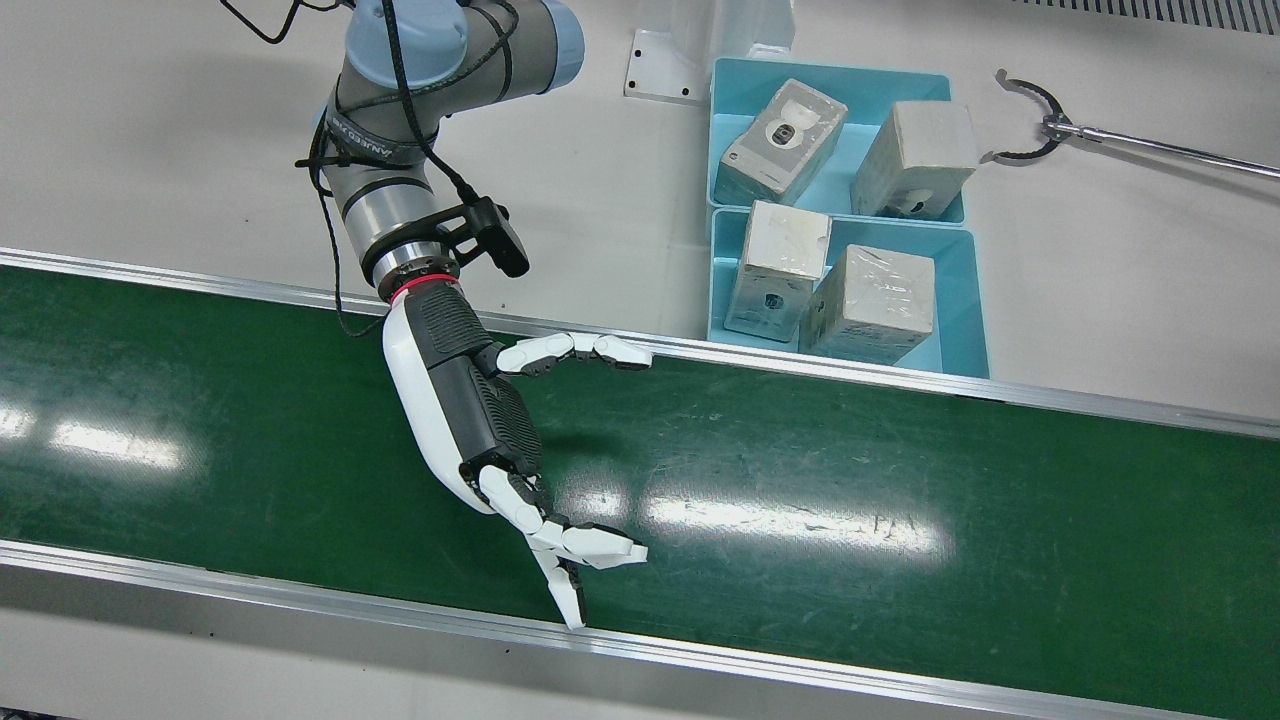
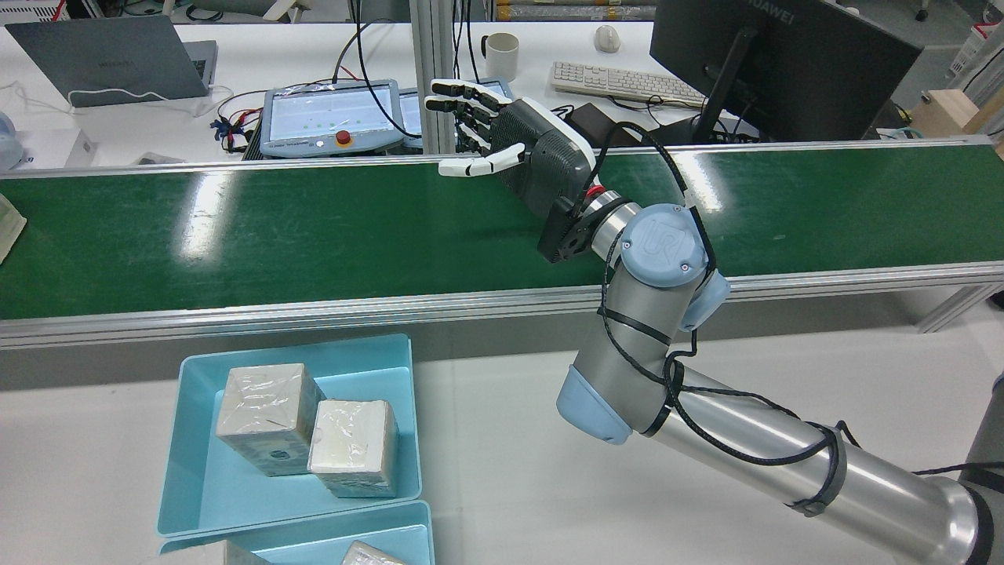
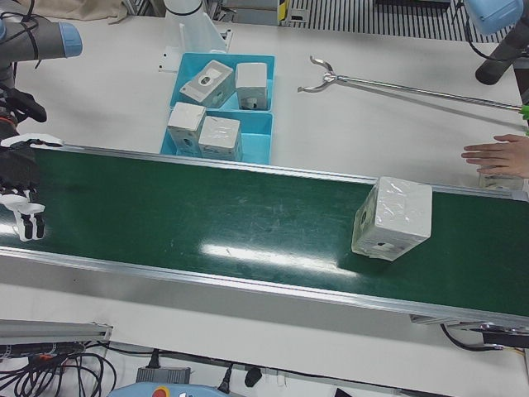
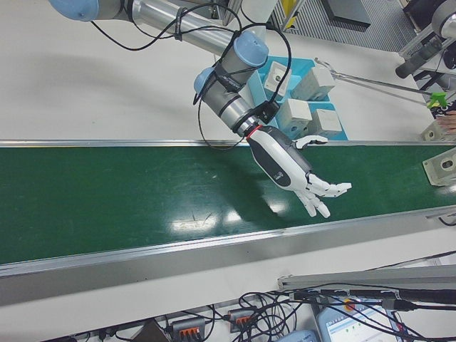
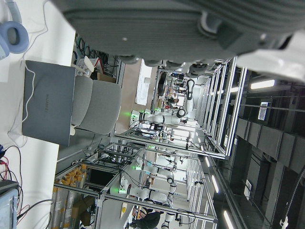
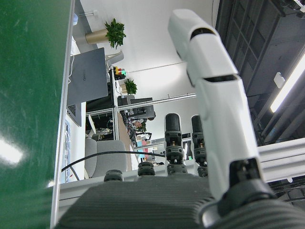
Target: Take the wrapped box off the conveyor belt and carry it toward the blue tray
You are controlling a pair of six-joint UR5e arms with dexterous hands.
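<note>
Over the green conveyor belt (image 1: 900, 560) the right hand (image 1: 480, 420) is held empty, fingers spread wide, palm turned along the belt. No box is seen near it in the front view. The wrapped box (image 3: 393, 217) is seen whole only in the left-front view, standing on the belt well apart from the hand, near a person's hand (image 3: 498, 155) at the far end. The blue tray (image 1: 965, 330) is already loaded with four wrapped boxes, just beside the belt rail.

Risks judged: if the belt is running, the box could arrive askew and be knocked rather than grasped; the slick wrap could slip between the fingers; little free room is left in the tray.

The left hand is caught only by its own camera, held open. A reach tool (image 1: 1040, 125) lies on the table beside the tray.
</note>
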